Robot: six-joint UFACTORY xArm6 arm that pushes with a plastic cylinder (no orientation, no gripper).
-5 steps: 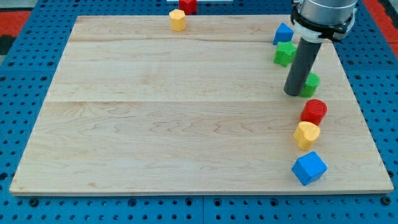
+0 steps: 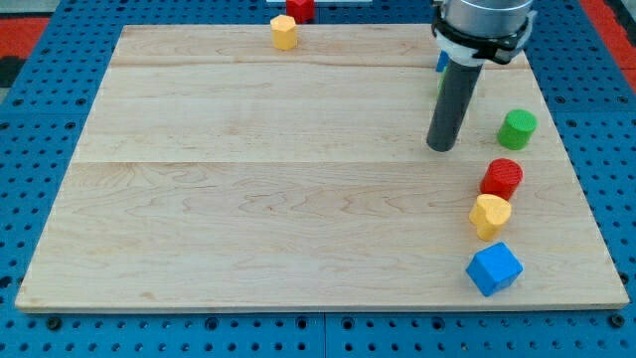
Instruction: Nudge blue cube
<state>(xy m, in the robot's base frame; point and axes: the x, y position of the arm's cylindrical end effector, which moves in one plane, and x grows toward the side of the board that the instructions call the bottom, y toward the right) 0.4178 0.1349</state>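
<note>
Board (image 2: 258, 199): a pale wooden table top of joined planks, filling most of the view, lying on a blue pegboard (image 2: 30, 149) with rows of holes.
Arm: the rod comes down from a grey and white collar at the view's top right; my tip (image 2: 441, 148) rests on bare wood in the right half of the board.
Jaws: there are none, only the straight dark rod, so nothing is held.
Blue cube (image 2: 494, 268): near the view's bottom right corner of the board, turned a little askew, well apart from my tip and below it to the right.
Green cylinder (image 2: 517, 129): upright, to the right of my tip, near it but not touching.
Red cylinder (image 2: 503, 178): ribbed, below the green one, touching or just beside the yellow block under it.
Yellow block, right (image 2: 490, 216): heart-shaped, between the red cylinder and the blue cube.
Yellow block, far (image 2: 284, 32): at the view's top edge of the board, left of centre.
Red block (image 2: 300, 8): just beyond it, off the board, cut by the frame.
Blue block and green block: slivers behind the rod at the top right, shapes too hidden to tell.
</note>
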